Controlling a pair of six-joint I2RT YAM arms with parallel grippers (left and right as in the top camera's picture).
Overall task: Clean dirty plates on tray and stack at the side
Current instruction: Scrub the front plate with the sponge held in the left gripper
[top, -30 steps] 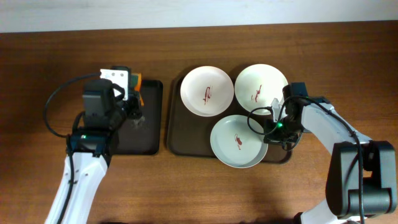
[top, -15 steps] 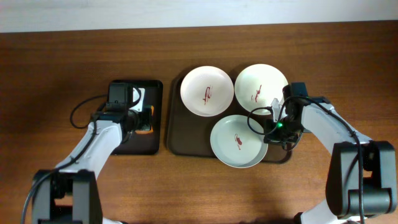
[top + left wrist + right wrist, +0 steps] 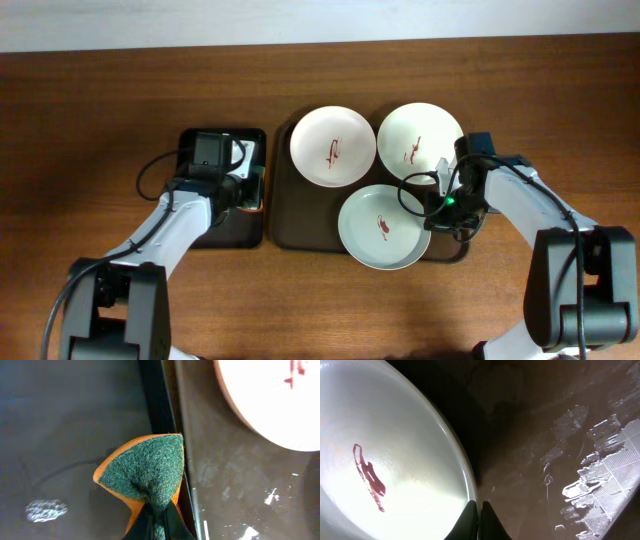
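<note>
Three white plates, each with a dark-red smear, lie on the dark-brown tray (image 3: 287, 222): back left (image 3: 333, 146), back right (image 3: 420, 140), front (image 3: 383, 227). My left gripper (image 3: 247, 190) is shut on a green-and-orange sponge (image 3: 145, 467), held over the right edge of the black tray, beside the brown tray (image 3: 225, 480). The back left plate's edge (image 3: 270, 405) shows at the top right of the left wrist view. My right gripper (image 3: 437, 205) is shut on the right rim of the front plate (image 3: 395, 460); its fingers (image 3: 480, 520) pinch the rim above the brown tray (image 3: 560, 435).
A smaller black tray (image 3: 215, 228) sits left of the brown tray, its surface (image 3: 60, 435) under the sponge. Bare wooden table (image 3: 80, 120) surrounds both trays. A white wall edge runs along the back.
My left arm has swung down and to the right, carrying the sponge across the black tray to its right edge. The right arm and plates have not moved.
</note>
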